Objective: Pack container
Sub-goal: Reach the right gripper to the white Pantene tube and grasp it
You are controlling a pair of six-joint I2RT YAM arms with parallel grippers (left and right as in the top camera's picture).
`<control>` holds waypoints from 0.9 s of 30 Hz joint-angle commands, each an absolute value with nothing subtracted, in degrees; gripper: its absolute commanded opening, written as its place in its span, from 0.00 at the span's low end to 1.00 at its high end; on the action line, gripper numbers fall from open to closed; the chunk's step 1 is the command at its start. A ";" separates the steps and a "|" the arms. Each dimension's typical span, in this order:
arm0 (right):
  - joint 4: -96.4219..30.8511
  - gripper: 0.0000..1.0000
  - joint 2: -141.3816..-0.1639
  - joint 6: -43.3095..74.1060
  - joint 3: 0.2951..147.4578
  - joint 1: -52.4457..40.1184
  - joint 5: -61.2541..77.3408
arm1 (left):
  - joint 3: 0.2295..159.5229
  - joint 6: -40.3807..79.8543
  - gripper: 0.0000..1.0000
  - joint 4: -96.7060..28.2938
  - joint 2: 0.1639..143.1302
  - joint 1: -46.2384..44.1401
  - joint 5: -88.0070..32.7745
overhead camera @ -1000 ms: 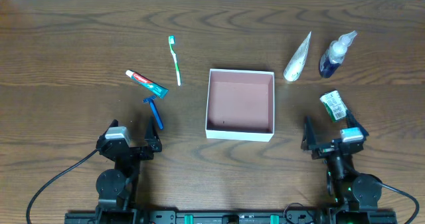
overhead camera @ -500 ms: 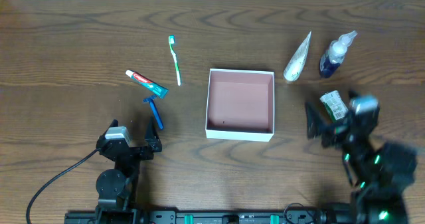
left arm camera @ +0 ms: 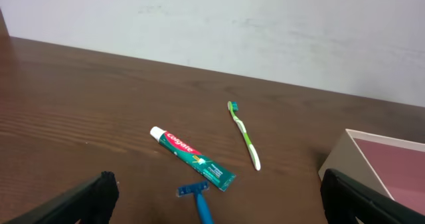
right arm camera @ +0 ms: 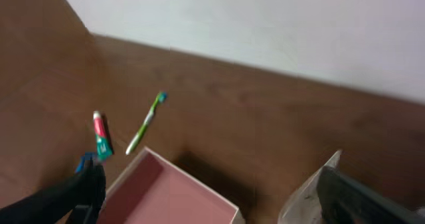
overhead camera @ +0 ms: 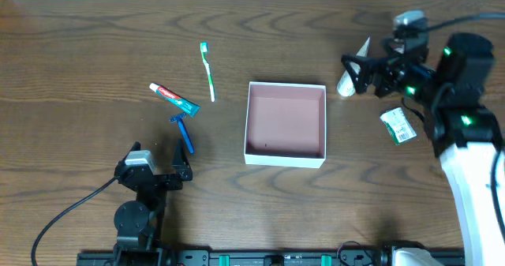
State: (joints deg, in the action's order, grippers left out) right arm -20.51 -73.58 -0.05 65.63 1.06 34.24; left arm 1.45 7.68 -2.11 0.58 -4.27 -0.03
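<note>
- The right hand (overhead camera: 359, 73) hangs in the air over the far right side of the table. Its two fingers are wide apart and hold nothing.
- The left hand (overhead camera: 155, 169) sits low by the near edge. Its fingers are apart too, and it holds nothing.
- The square white cardboard box with the pinkish-brown inside (overhead camera: 285, 124) lies flat on the table. It is to the left of the right hand and a bit nearer the robot. Nothing is in it yet.
- A white pointy squeeze tube (overhead camera: 345, 83) lies right under the right hand. If the fingers come down off to one side, they could push the tube along instead of catching it.
- The tube looks soft and thin at one end, so it might slip out.
- A small green packet (overhead camera: 397, 126) lies just beside the right arm (overhead camera: 473, 171). A low swing could knock it away.
- The right wrist picture is blurry, so I cannot be sure how high the hand is.
- The table (overhead camera: 79, 45) is dark brown wood and looks smooth, so things may slide easily.
- A plain white wall (left arm camera: 265, 24) stands behind it.
</note>
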 commanded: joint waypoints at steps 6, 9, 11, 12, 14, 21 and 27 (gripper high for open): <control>-20.16 0.99 -82.83 3.01 66.32 1.39 29.30 | 0.23 7.75 0.98 -4.21 0.23 -4.08 0.47; -20.73 0.99 -83.02 4.03 66.32 0.93 24.49 | 0.23 7.75 0.98 -4.21 0.23 -4.08 0.47; -21.19 0.99 -82.87 4.82 66.32 0.43 21.28 | 0.23 7.75 0.98 -4.19 0.23 -4.08 0.47; -21.43 0.98 -82.87 5.34 66.32 0.05 19.66 | 0.23 7.75 0.98 -4.21 0.23 -4.08 0.47; -21.96 0.93 -82.89 5.61 66.32 -0.95 16.36 | 0.23 7.75 0.98 -4.19 0.23 -4.08 0.47; -20.49 0.89 -83.15 5.08 66.32 -5.23 8.93 | 0.23 7.77 0.98 -4.21 0.23 -4.08 0.47; -18.87 0.76 -83.26 6.09 66.32 -6.37 4.43 | 0.23 7.77 0.98 -4.21 0.23 -4.08 0.47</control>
State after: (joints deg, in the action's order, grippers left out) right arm -19.03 -83.50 5.10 65.63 -5.96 9.08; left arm 1.45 7.68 -2.11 0.58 -4.27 -0.03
